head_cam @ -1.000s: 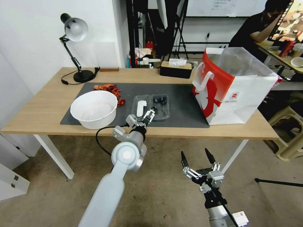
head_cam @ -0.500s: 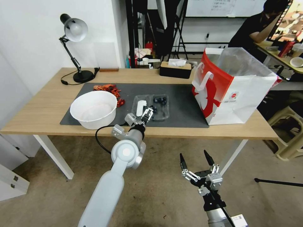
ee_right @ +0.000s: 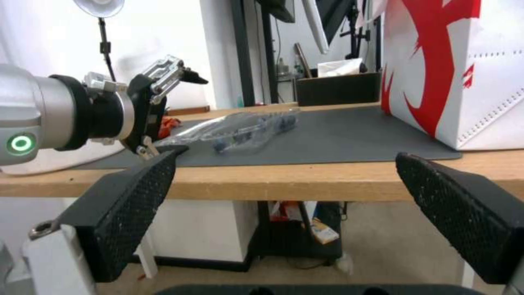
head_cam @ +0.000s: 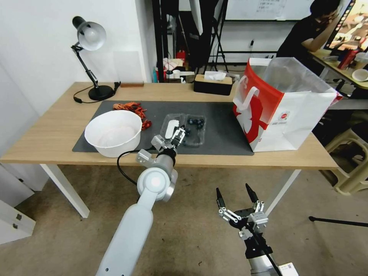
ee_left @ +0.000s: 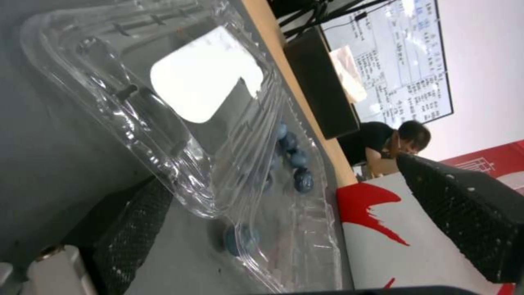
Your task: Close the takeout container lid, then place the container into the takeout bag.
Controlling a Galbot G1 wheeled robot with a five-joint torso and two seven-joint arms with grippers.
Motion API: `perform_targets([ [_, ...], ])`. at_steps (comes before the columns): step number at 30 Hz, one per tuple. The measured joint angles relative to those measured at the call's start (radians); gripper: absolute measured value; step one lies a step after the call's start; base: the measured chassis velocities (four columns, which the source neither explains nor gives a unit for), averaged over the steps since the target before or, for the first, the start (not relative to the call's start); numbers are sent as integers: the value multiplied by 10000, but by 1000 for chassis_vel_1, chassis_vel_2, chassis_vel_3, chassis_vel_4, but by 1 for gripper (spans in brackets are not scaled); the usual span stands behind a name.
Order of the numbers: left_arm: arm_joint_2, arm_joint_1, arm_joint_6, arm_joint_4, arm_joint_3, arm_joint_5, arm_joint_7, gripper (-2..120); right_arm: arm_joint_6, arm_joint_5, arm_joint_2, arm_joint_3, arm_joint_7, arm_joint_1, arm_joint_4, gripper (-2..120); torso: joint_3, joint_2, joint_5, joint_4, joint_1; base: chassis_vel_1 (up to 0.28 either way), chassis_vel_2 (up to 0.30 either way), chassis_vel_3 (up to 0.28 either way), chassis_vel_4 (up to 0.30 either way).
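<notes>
While the takeout container point(head_cam: 193, 130) lies open on the dark mat point(head_cam: 218, 130) between the white bowl point(head_cam: 113, 132) and the takeout bag point(head_cam: 283, 103), the left gripper point(head_cam: 177, 135) reaches over the table's point(head_cam: 50, 130) near edge with its fingers spread, one pad under the near rim of the lid point(ee_left: 180, 94). That labelled lid is tilted up off the mat, berries showing in the other half. Below the table edge, the right gripper point(head_cam: 234, 196) hangs wide open, holding nothing.
</notes>
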Motion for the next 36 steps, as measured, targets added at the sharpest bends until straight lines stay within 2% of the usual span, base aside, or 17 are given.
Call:
perform_targets([
  [10, 58, 248, -388, -8, 247, 1112, 805, 100, 83, -51, 33, -10, -16, -52, -14, 100, -2, 1, 0, -2, -2, 0, 0, 0, 0],
  [18, 142, 280, -523, -15, 292, 1609, 1144, 100, 109, -93, 56, -39, -18, -62, -14, 100, -4, 3, 0, -3, -3, 0, 0, 0, 0],
  [24, 235, 306, -685, -18, 407, 2309, 1721, 100, 145, -164, 70, -43, -17, -95, 4, 100, -4, 3, 0, -3, -4, 0, 0, 0, 0],
  [36, 447, 342, -897, -115, 473, 2687, 2614, 100, 173, -275, 70, -46, 3, -113, 64, 100, -4, 4, 0, -3, -4, 0, 0, 0, 0],
])
